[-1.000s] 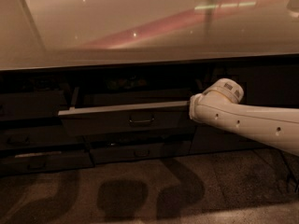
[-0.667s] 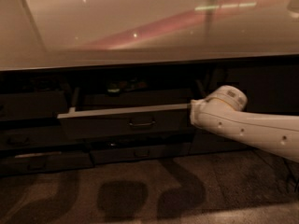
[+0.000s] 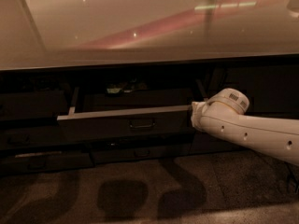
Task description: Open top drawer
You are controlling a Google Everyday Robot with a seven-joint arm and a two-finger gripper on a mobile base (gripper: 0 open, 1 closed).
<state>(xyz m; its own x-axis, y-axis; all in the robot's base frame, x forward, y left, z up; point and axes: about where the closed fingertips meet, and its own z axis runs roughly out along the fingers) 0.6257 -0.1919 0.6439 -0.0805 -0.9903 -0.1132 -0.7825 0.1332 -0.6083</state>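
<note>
1. Gripper (image 3: 193, 115) first: mine sits at the right end of the top drawer (image 3: 112, 125), at the upper corner of its front and below the counter's (image 3: 140, 31) front edge. It is closed, but I cannot tell whether it is pinching the panel, because my wrist (image 3: 224, 108) covers it.
2. The top drawer stands partly pulled out from under the counter's front edge. Its front is level, its pale top lip shows, and its left side rail (image 3: 72, 101) runs back into the cabinet.
3. I judge it a stiff, rigid box on slides. It should travel in one straight line toward me, with steady drag rather than real weight, and nothing about it looks fragile.
4. The smooth dark front looks slippery for an edge pinch, so the best hold is the bail handle (image 3: 142, 123) at the middle of the front — a pull there should run true.
5. Pulling from the right corner may skew the drawer on its slides, I think.
6. A small pale thing (image 3: 117, 90) lies far back inside — I cannot tell what it is.
7. The lower drawer fronts (image 3: 135, 152) beneath sit shut.
</note>
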